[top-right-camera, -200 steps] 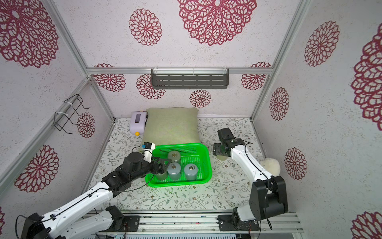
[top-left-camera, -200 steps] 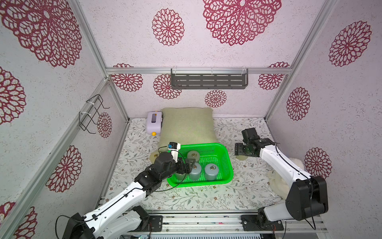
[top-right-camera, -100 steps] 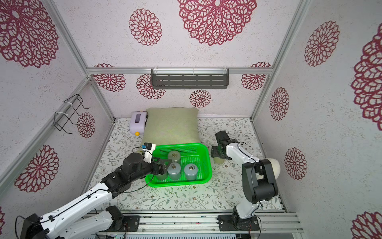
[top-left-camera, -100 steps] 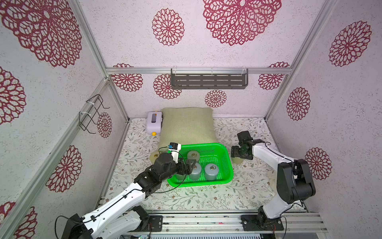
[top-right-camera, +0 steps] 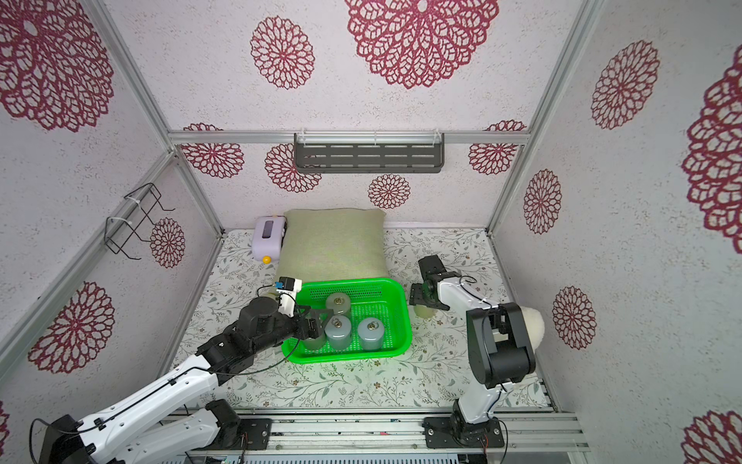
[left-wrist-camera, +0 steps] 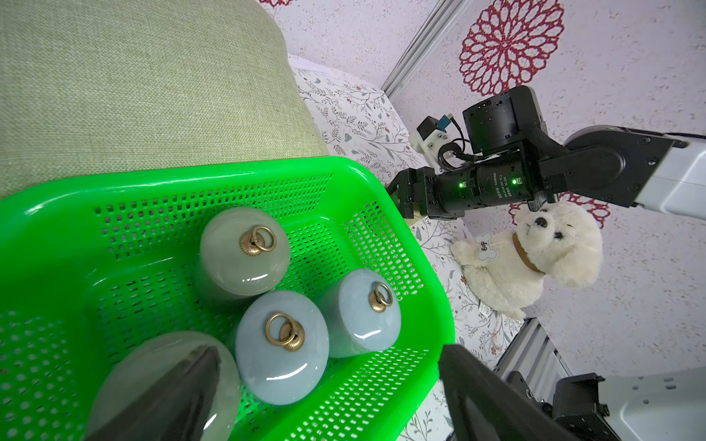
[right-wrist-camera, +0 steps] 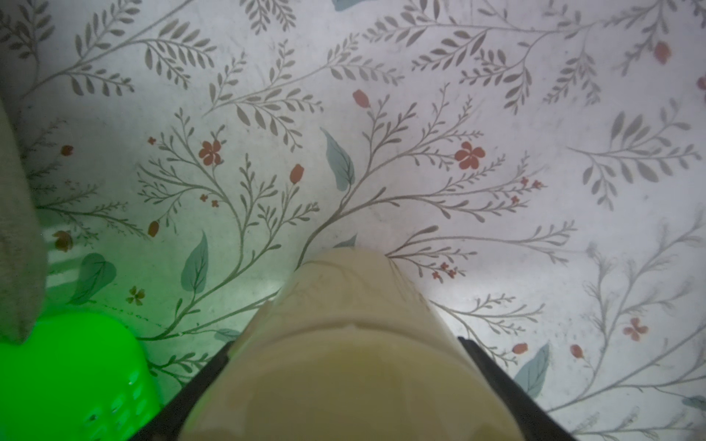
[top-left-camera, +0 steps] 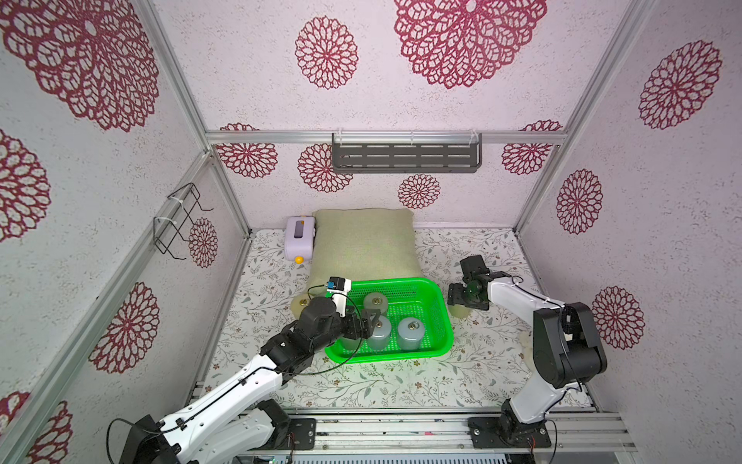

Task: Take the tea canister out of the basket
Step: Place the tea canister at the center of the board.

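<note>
Left wrist view shows the left fingers (left-wrist-camera: 168, 393) wide open above the green basket (left-wrist-camera: 229, 170): one finger covers a pale green canister (left-wrist-camera: 126, 366) at the lower left of the frame, the other is at the lower right, beyond the basket rim, and a blue-grey canister (left-wrist-camera: 282, 370) lies between them. Four tea canisters (top-left-camera: 375, 301) stand upright inside the basket, packed close together, but one more is already out. In the right wrist view the right fingers (right-wrist-camera: 195, 389) lie against both sides of a cream canister (right-wrist-camera: 344, 362), which seems gripped; it is outside the basket, just beside it, on the floral surface (right-wrist-camera: 420, 114). I judge that the step in hand is the right arm's setting down of the cream canister. To grasp one in the basket well, the fingers should be centred on one canister only, then go down along its body, well below the brass ring (left-wrist-camera: 284, 332), without pushing the neighbours. The glaze looks smooth and slippery, so a firm, low grip is better. After closing, lift straight up until the bottom clears the rim, because the light basket may move along.
</note>
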### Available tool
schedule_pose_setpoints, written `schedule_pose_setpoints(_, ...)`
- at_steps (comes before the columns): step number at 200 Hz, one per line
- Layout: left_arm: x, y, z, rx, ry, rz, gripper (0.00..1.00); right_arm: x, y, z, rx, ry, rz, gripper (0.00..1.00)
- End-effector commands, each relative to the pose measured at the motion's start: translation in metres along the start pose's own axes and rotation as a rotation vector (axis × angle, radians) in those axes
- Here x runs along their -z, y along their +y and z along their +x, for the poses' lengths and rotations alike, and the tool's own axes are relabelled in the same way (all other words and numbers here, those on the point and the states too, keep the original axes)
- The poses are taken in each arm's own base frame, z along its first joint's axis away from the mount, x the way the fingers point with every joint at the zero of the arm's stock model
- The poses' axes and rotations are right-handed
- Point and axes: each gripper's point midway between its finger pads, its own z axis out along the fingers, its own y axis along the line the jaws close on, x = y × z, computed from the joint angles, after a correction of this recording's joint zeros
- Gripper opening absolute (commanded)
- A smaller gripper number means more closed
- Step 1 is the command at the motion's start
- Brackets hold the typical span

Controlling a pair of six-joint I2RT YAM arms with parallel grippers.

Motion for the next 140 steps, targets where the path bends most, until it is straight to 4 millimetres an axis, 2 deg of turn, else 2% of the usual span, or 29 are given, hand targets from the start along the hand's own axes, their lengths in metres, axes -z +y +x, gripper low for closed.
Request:
schedule_pose_setpoints(1,0.004,-0.007,-0.008,-0.02,-0.027,0.002,0.97,0.007,0.0,-0.015,-0.042,-0.057,-0.014,0.86)
schedule_pose_setpoints(15,0.004,-0.005,-0.008,-0.022,-0.028,-0.009,0.97,0.014,-0.001,-0.018,-0.044,-0.073,-0.014,0.92)
schedule_pose_setpoints(18,0.004,-0.004,-0.008,-0.022,-0.027,-0.01,0.97,0.015,-0.001,-0.018,-0.045,-0.076,-0.014,0.98)
schedule_pose_setpoints(21,0.004,-0.004,-0.008,-0.023,-0.027,-0.012,0.97,0.017,-0.001,-0.019,-0.047,-0.079,-0.014,0.99)
schedule_pose_setpoints(49,0.005,0.0,-0.01,-0.028,-0.028,-0.043,0.97,0.038,0.0,-0.026,-0.06,-0.119,-0.039,0.99)
schedule_pose_setpoints(85,0.011,0.013,-0.014,-0.032,-0.064,-0.114,0.97,0.078,0.003,-0.036,-0.066,-0.207,-0.097,0.99)
schedule_pose_setpoints(114,0.012,0.025,-0.017,-0.055,-0.074,-0.183,0.97,0.109,0.02,-0.038,-0.041,-0.276,-0.194,0.99)
schedule_pose_setpoints(140,0.012,0.041,-0.021,-0.039,-0.11,-0.272,0.97,0.129,0.043,-0.029,0.022,-0.322,-0.279,0.99)
